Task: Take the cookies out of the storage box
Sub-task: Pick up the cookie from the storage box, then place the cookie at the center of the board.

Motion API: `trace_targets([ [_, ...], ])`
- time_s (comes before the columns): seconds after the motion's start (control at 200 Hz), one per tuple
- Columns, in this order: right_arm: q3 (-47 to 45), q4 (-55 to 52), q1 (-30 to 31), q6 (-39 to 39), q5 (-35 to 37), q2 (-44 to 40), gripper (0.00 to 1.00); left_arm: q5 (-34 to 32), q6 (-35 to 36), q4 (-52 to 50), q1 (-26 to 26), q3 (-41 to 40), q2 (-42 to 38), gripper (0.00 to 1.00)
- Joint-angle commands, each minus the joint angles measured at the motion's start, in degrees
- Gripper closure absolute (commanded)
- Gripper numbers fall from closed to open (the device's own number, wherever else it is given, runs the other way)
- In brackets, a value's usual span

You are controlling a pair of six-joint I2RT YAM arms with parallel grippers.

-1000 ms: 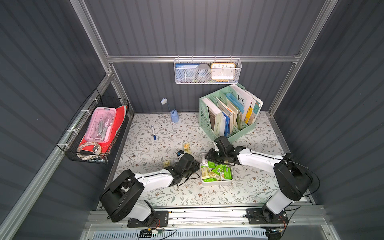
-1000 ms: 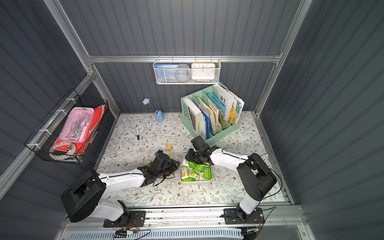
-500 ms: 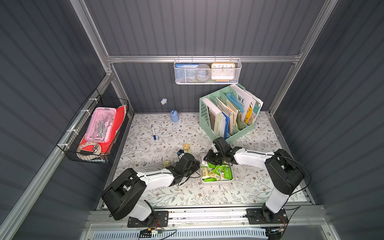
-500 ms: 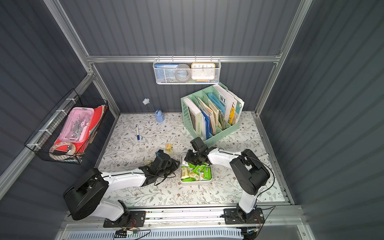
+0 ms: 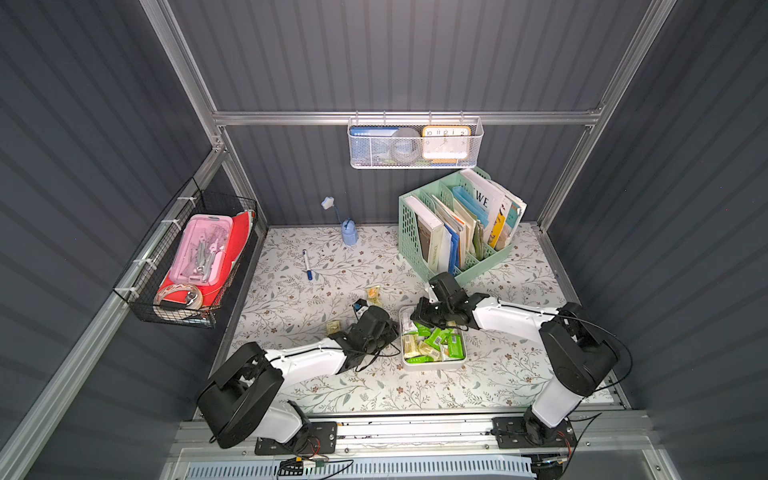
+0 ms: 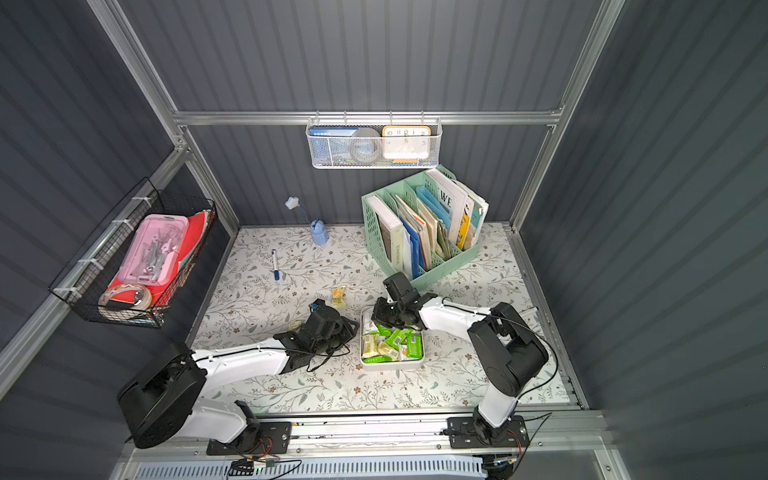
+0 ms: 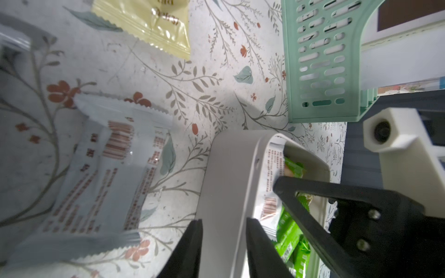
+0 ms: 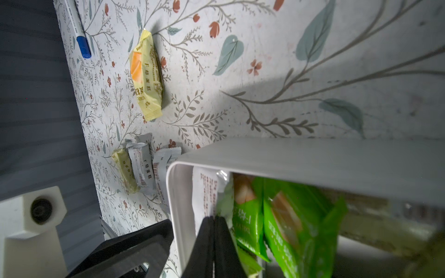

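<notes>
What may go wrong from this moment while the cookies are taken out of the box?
1. The right gripper is shut inside the storage box beside the green cookies; it may rise empty.
2. The left gripper grips the box wall, so a pull may tip the box.

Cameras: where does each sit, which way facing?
Top views: high above the bases, looking down at the table; left arm and right arm whole.
Left wrist: low by the box, facing the organizer; left gripper astride the box wall.
Right wrist: low over the box, facing cookies inside; right gripper shut.
Shared: both wrist views show the box and the yellow cookie outside it.
</notes>
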Motion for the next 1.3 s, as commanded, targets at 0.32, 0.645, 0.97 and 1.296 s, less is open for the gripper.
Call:
trace_targets([
  [0.32, -0.9, -2.4, -0.4, 0.7, 0.5, -9.1, 1.00, -12.4, -1.8, -21.5, 5.0, 0.5, -18.4, 0.63],
  [0.645, 5.3, -0.9, 1.5, 3.1, 0.4, -6.3, 1.00, -11.4, 1.6, -31.1, 15.7, -0.7, -29.0, 0.62],
  [0.97, 19.7, 2.0, 6.3, 5.4, 0.3, 9.3, 1.00, -13.4, 2.1, -38.0, 19.9, -0.7, -36.7, 0.62],
  [1.296, 35.2, 1.6, 9.5, 7.3, 1.7, 24.6, 1.00, -16.1, 0.6, -44.5, 19.9, -1.1, -44.2, 0.62],
])
